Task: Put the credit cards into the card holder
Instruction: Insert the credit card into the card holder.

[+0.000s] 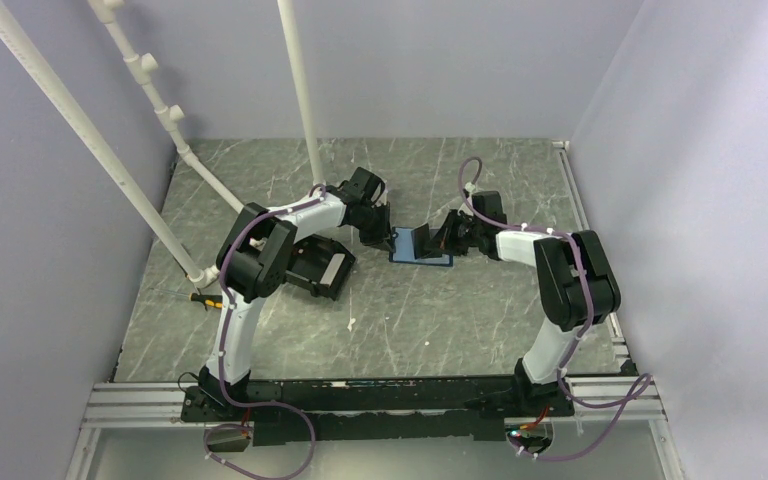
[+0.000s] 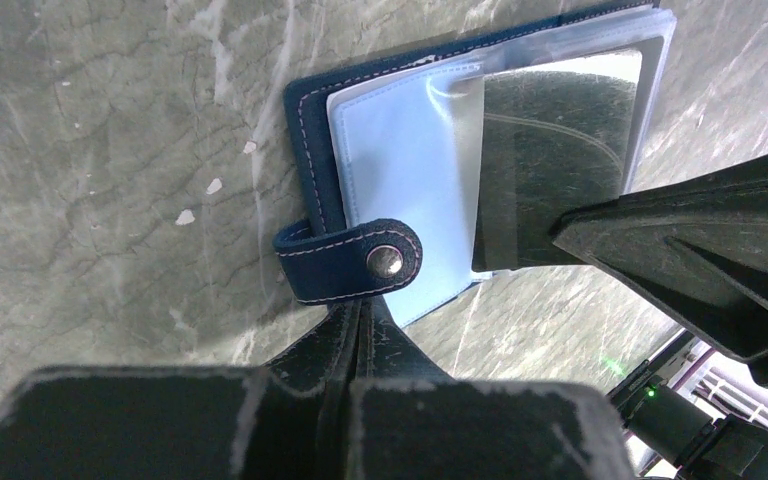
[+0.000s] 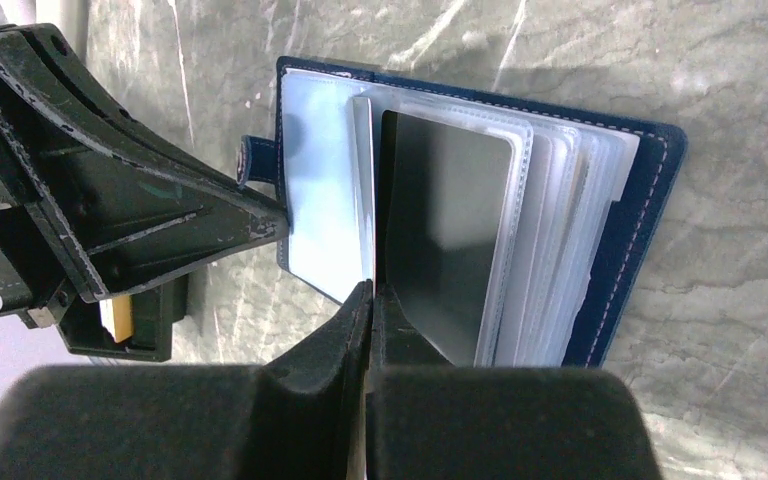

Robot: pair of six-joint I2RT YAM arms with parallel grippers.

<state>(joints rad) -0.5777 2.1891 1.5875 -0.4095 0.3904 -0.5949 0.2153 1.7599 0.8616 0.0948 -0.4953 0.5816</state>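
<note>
card holder (image 3: 645, 225) open; left jaws together by snap tab (image 2: 350, 262); right jaws clamping clear sleeve (image 3: 450, 220)

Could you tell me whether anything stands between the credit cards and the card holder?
Yes: the left gripper, fingers shut at the card holder, stands between it and the credit cards in the black bin.
</note>
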